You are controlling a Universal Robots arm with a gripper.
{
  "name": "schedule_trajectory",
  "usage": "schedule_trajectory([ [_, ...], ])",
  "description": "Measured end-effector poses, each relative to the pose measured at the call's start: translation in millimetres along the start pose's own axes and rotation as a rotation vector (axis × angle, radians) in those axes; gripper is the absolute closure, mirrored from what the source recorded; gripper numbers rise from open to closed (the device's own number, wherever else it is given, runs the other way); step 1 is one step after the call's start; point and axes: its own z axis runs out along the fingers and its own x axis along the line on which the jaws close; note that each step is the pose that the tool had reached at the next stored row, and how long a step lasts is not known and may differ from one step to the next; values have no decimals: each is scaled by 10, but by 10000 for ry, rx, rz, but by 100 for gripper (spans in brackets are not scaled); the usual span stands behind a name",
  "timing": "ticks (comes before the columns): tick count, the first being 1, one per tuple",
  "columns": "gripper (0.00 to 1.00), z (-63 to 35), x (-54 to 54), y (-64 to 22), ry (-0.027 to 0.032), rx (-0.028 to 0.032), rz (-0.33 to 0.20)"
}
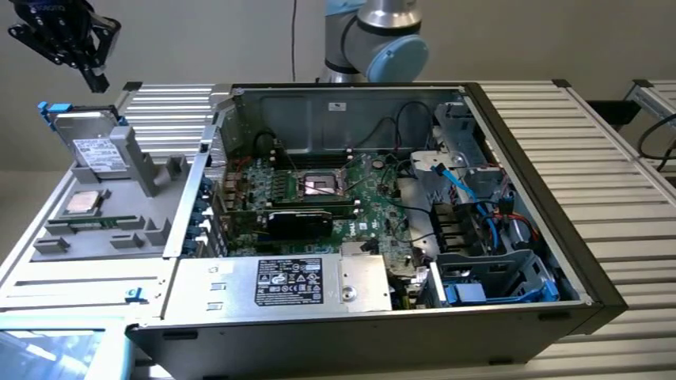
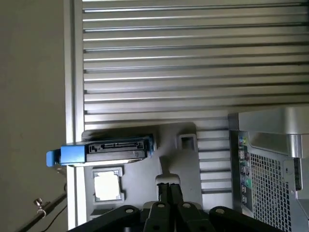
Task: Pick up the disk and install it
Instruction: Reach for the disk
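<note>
Robotics lab, this one: a robot arm [image 1: 372, 36] standing behind a ribbed aluminium workbench [image 1: 613, 150], an opened PC tower [image 1: 349, 348] lying on it.

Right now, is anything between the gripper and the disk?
Nothing. In the exterior view the shut gripper hangs in the air above the disk, which stands in its grey holder; the stretch between them is bare.

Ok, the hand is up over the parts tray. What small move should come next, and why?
Probably open the hand first: it is shut and hangs above the disk, which stands on edge in the gray tray, untouched. Shut, it cannot straddle the disk.
</note>
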Motion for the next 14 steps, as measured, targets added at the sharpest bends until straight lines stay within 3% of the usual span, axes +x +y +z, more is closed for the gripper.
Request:
schedule_trajectory([
  [8, 88, 19, 339, 67, 2, -1, -28],
  [14, 88, 37, 445, 195, 1, -1, -33],
])
